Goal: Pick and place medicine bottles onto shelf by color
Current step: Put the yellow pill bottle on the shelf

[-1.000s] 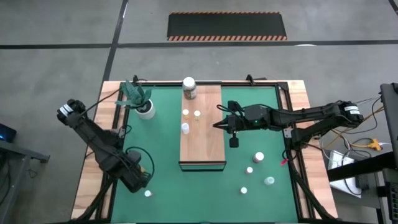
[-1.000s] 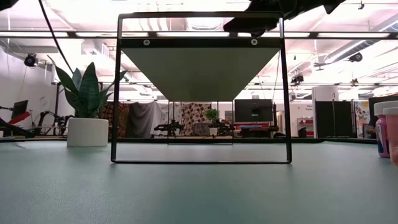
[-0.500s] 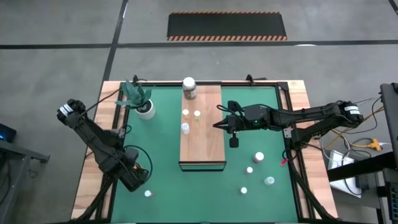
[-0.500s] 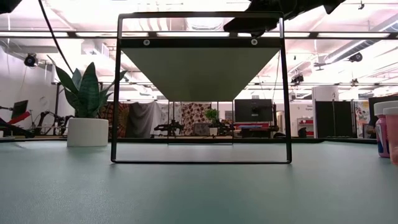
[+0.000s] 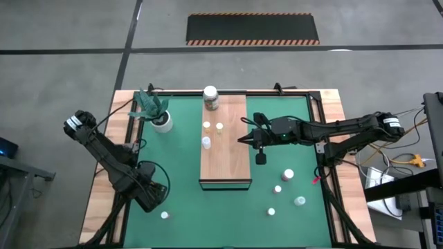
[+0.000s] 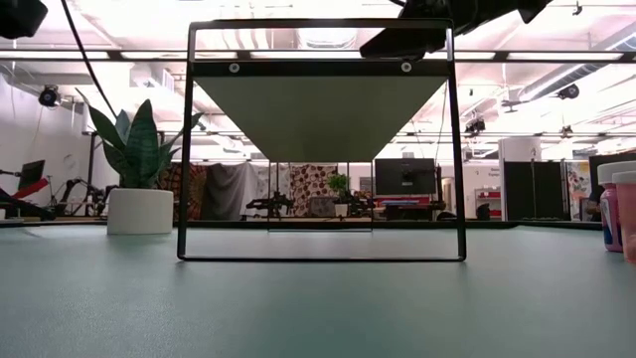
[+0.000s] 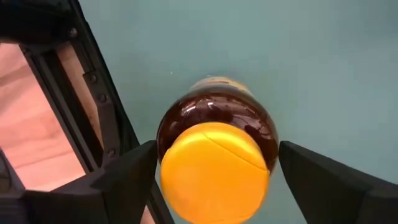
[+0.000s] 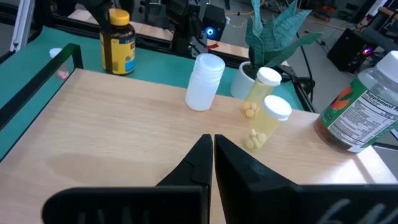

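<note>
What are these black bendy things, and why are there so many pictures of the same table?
Those are two robot arms working at a table. One picture looks straight down, one looks level across the tabletop, and two come from small cameras on the arms' wrists.

On the green mat stands a wooden shelf. It has a few little bottles and a white-lidded jar on it. A potted plant stands nearby. More small bottles stand on the mat to the right of the shelf.

The left hand is open around a brown jar with a yellow lid, which stands on the mat. The fingers come right up to it on each side, but the hand isn't gripping it. The right hand is shut, holds nothing, and hovers over the shelf's edge.
</note>
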Robot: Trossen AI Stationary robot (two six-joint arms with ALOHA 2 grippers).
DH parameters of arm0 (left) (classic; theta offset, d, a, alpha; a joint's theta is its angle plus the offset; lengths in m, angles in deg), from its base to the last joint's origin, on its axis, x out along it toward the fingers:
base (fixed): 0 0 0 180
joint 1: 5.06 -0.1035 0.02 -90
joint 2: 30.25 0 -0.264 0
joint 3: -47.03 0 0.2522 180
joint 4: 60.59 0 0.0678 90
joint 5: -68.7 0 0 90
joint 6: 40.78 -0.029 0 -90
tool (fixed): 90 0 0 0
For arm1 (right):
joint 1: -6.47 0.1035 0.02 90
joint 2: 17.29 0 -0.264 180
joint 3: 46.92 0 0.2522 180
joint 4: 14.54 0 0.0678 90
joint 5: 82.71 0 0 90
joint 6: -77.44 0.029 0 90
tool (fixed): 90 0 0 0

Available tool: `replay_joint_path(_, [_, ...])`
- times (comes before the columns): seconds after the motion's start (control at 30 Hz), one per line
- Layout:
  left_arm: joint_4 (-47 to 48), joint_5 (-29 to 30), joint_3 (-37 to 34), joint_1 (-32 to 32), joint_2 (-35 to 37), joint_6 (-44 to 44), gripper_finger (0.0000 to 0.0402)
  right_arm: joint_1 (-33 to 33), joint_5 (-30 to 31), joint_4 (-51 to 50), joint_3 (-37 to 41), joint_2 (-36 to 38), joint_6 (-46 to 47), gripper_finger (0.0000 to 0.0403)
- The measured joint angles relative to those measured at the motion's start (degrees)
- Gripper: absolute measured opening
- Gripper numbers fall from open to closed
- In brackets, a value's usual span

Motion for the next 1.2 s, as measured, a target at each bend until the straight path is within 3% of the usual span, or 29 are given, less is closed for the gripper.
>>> replay_joint_path(0.4, [0.10, 0.11, 0.95, -0.02, 0.11, 0.31, 0.0193, 0.00, 0.00, 0.01, 0.00, 0.00, 0.68, 0.0009])
replay_joint_path(0.9, [-0.02, 0.46, 0.98, 0.00, -0.13, 0.33, 0.0211, 0.00, 0.00, -0.17, 0.00, 0.00, 0.79, 0.0009])
replay_joint_path(1.2, [0.18, 4.62, 0.51, 0.02, -1.49, 1.79, 0.0214, -0.02, 0.00, -1.13, 0.02, 0.00, -0.26, 0.0009])
